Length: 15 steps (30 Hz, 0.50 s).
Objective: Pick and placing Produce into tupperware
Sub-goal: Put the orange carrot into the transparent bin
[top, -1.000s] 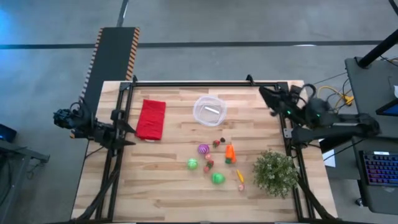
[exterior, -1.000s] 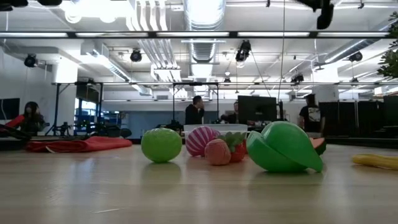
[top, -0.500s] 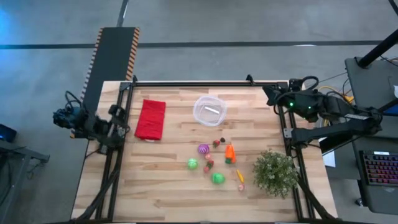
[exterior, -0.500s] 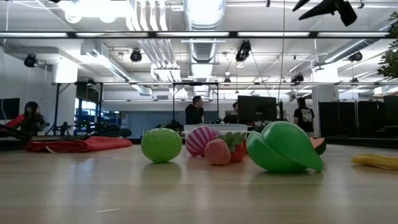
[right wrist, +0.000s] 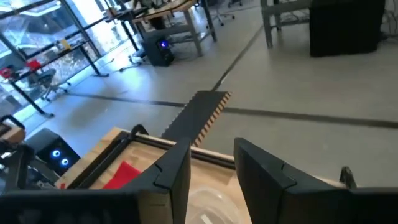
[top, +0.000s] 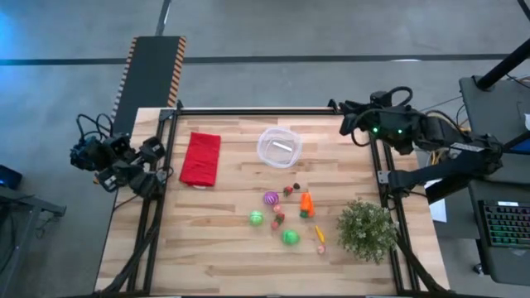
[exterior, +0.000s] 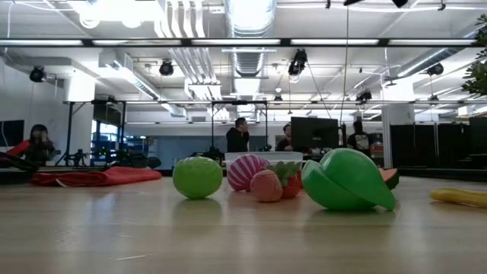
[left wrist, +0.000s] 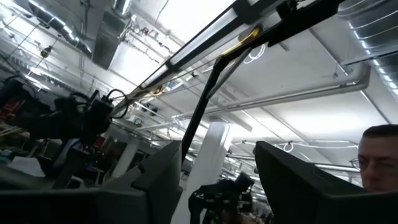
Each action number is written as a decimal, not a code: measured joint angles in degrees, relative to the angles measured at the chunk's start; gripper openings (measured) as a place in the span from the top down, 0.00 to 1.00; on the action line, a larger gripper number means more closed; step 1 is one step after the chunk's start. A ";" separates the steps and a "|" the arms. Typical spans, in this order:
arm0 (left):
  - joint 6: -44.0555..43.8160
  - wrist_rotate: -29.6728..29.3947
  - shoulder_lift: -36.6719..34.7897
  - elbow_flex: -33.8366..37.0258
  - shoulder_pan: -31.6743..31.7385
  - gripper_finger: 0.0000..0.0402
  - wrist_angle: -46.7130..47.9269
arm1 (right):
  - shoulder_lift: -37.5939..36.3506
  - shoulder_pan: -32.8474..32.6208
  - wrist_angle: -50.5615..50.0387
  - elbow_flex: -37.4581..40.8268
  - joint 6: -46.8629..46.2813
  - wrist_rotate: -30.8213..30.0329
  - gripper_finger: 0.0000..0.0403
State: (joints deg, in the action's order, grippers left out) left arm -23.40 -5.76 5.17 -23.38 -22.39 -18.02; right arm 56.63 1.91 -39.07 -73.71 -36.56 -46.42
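The produce lies in a loose group on the wooden table, right of its middle: a purple ball, an orange carrot, a green ball, a larger pointed green piece and tiny red and pink pieces. In the low view, the green ball and the purple ball rest on the tabletop. The clear round tupperware stands beyond them toward the far edge. My left gripper is open at the table's left edge. My right gripper is open above the far right corner, and its wrist view shows the tupperware's rim.
A red folded cloth lies flat left of the tupperware. A bushy green potted plant stands at the right edge, near the produce. A small yellow piece lies beside the plant. Dark frame rails run along the table's far and side edges.
My right gripper has risen and swung toward the table's far edge, turning to point left over the far right corner. My left arm has drawn back toward the table's left edge and tipped up. The produce and the tupperware have stayed put.
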 joint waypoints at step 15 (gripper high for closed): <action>0.25 -3.34 1.95 0.07 0.00 0.52 -0.44 | 19.44 1.37 -32.44 -14.14 -19.10 29.00 0.69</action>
State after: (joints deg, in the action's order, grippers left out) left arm -23.16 -9.10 7.12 -23.31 -22.39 -18.45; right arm 76.08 3.28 -71.51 -87.85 -55.66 -17.42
